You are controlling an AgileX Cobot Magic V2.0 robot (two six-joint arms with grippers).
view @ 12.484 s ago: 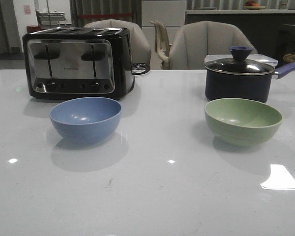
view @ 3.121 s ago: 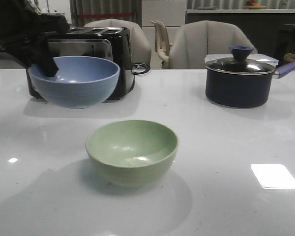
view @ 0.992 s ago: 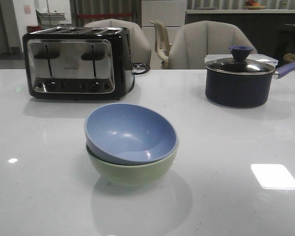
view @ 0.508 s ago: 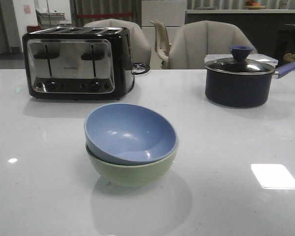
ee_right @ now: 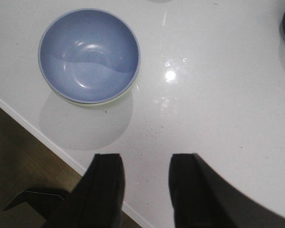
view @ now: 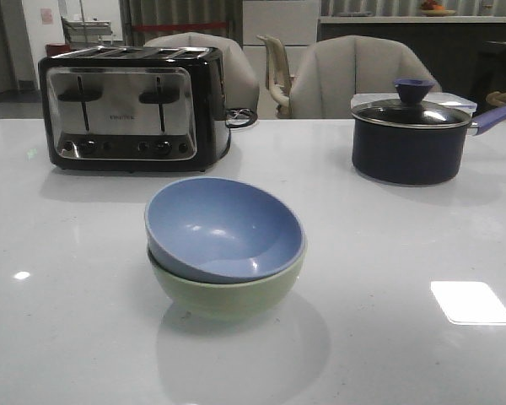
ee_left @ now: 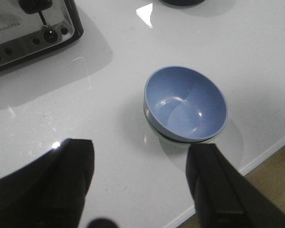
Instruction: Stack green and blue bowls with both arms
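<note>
The dusty blue bowl point(view: 222, 228) sits tilted inside the pale green bowl point(view: 228, 294) at the middle of the white table. The stack also shows in the left wrist view, blue bowl point(ee_left: 186, 103) over a sliver of green bowl point(ee_left: 178, 140), and in the right wrist view, blue bowl point(ee_right: 89, 55) over a green edge point(ee_right: 118, 98). My left gripper point(ee_left: 142, 159) is open and empty, pulled back above the table's front edge. My right gripper point(ee_right: 146, 168) is open and empty, also back over the front edge. Neither arm shows in the front view.
A black-and-steel toaster point(view: 132, 107) stands at the back left. A dark navy lidded saucepan point(view: 411, 135) with a purple handle stands at the back right. Chairs stand behind the table. The table's front edge point(ee_right: 47, 142) and the floor show in both wrist views.
Over the last second nothing has moved. Earlier the bowls stood apart; the left arm carried the blue bowl over and it now rests in the green bowl at the centre.
</note>
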